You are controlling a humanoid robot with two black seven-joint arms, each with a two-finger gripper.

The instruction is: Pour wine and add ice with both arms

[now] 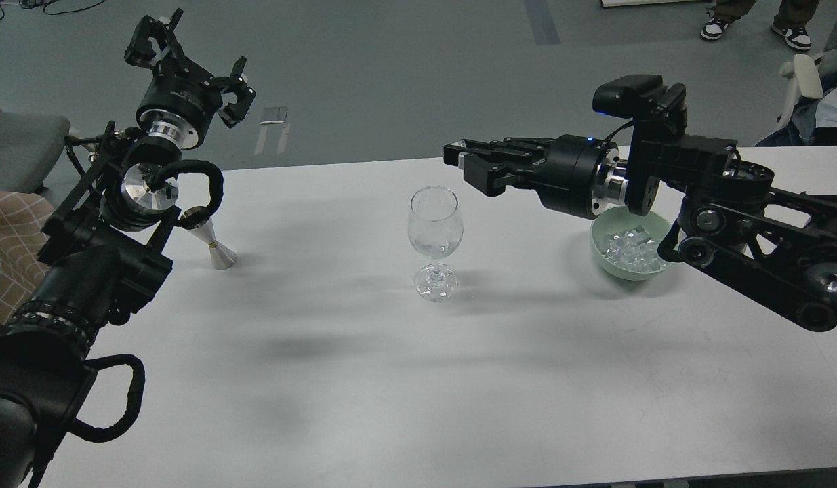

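Lying in bowl [602, 254]: ice [631, 245] | right tool [459, 159] beyond, near glass [435, 224]

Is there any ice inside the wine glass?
No, the wine glass looks empty; the ice lies in the green bowl.

This looks to me like a robotics lab or test room, not a home. I stand at a plain white desk [364, 379] on a grey, smooth floor [404, 74] marked with a strip of blue tape [541, 20]. Loose cables [25, 5] trail across the far floor, an office chair [18, 149] sits at my left, and someone's sneakered feet [753, 27] wait beyond the desk.
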